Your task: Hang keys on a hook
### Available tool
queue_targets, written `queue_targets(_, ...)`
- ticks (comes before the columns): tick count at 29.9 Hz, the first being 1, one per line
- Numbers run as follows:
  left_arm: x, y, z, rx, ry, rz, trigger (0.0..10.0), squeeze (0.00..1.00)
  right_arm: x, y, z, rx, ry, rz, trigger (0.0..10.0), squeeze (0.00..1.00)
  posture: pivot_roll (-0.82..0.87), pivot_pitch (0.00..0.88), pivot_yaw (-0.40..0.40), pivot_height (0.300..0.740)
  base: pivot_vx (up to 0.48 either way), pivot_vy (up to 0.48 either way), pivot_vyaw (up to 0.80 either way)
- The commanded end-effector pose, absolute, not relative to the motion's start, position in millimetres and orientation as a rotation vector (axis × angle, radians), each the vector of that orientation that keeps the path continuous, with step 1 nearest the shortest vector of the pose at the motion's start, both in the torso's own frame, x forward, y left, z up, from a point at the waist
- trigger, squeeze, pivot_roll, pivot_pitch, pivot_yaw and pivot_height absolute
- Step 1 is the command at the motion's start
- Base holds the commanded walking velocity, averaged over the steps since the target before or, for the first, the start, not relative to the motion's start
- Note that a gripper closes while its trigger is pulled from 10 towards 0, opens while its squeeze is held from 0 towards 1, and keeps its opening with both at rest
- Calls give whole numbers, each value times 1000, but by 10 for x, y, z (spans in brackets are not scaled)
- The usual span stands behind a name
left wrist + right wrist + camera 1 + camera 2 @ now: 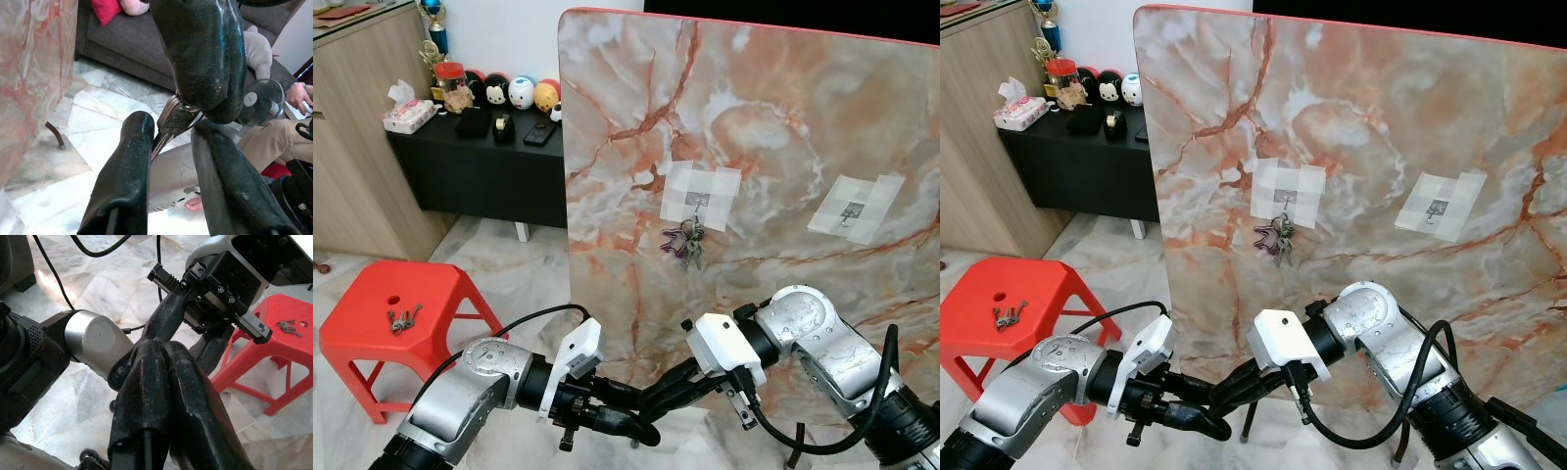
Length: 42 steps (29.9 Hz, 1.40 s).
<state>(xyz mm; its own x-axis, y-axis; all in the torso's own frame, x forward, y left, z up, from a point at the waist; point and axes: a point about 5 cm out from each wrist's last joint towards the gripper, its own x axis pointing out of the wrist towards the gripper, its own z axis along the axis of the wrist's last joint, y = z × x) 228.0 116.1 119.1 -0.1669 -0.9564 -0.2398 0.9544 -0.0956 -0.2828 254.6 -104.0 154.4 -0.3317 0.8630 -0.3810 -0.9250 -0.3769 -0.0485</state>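
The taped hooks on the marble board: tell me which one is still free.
The right hook, under its own tape patch, is bare. The left hook already carries a bunch of keys hanging below it.

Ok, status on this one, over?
Right gripper shut on keys, left gripper open beside them, low before the marble board. One bunch on the left hook; right hook bare. Path clear.
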Motion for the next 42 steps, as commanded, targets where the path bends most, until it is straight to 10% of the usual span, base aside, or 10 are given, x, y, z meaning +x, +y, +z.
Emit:
queue_targets(1,2260,1146,1235,-1,415,-1706,0,0,2576,-1058,1592,-433,199,1901,10000,0,26,8,-81,740,0,0,0)
queue_targets(21,2265,1170,1236,2,416,-1696,0,0,2608,-1082,1570,-447,214,1873,10000,0,28,10,-77,740,0,0,0)
queue_targets(22,2266,1171,1235,3,416,-1694,0,0,2611,-1086,1567,-446,218,1871,10000,569,28,10,-77,740,0,0,0)
queue_targets(23,2266,1172,1234,3,417,-1694,0,0,2612,-1087,1565,-447,220,1871,10000,678,29,11,-76,740,0,0,0)
queue_targets(24,2266,1173,1232,4,418,-1693,0,0,2614,-1089,1563,-448,220,1869,10000,1000,29,11,-76,740,0,0,0)
queue_targets(42,2265,1273,1100,103,487,-1620,0,0,2871,-1236,1696,-450,146,1635,10000,1000,27,17,-65,740,0,0,0)
